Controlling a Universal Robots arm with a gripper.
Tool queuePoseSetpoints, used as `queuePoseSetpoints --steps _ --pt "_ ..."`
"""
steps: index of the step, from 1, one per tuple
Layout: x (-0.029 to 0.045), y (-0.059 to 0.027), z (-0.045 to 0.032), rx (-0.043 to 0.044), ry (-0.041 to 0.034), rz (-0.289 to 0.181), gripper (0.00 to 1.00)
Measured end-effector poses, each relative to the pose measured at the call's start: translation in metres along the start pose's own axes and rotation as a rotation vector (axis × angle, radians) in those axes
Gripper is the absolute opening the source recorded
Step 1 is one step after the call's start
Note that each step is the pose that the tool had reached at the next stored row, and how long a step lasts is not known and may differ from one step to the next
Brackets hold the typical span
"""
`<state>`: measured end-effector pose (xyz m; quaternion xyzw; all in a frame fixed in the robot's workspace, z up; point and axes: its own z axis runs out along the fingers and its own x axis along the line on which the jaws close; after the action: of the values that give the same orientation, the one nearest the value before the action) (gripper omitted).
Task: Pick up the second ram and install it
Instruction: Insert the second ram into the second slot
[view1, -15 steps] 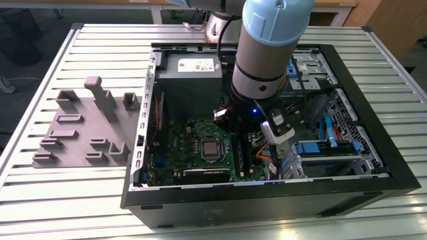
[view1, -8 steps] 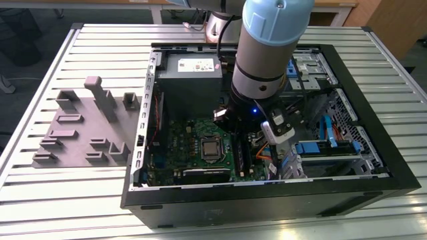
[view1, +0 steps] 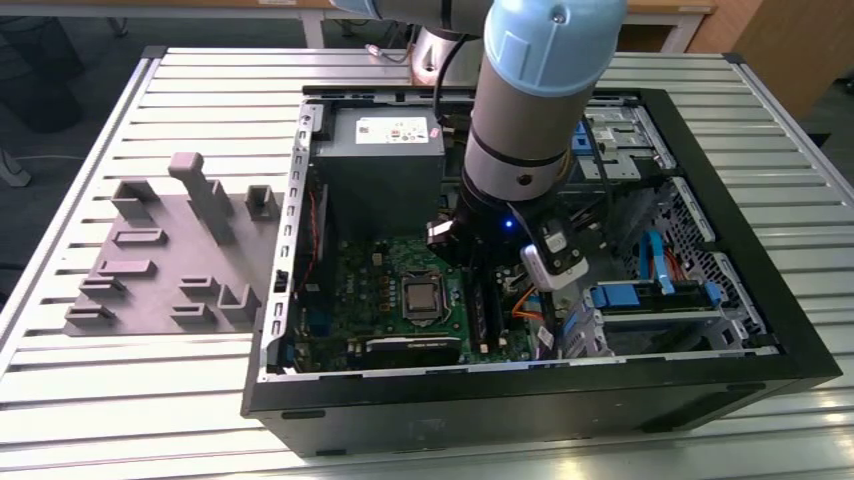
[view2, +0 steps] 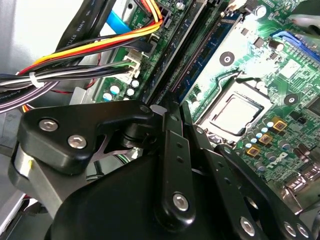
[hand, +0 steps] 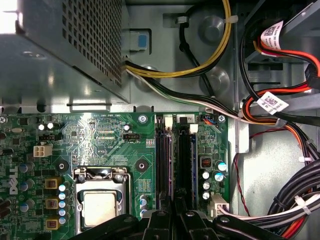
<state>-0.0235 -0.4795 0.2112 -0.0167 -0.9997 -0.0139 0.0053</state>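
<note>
Here the arm reaches down into the open computer case (view1: 747, 345), with its gripper (view1: 483, 262) low over the motherboard (view1: 380, 290), beside the CPU socket (view1: 423, 298). In both wrist views the black fingers (hand: 175, 220) stand close together directly above the memory slots (hand: 172, 165). A thin dark board edge, likely the second ram (view2: 192, 65), runs along the slots (view2: 200, 50), but whether the fingers pinch it cannot be told. The grey fixture tray (view1: 167, 255) lies outside the case on the slatted table (view1: 80, 150), toward the exterior view's left.
</note>
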Motion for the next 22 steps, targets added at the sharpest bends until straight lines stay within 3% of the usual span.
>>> queuePoseSetpoints --steps 22 --pt "0.0000 -0.0007 -0.0012 -0.0038 0.0005 -0.015 0.14"
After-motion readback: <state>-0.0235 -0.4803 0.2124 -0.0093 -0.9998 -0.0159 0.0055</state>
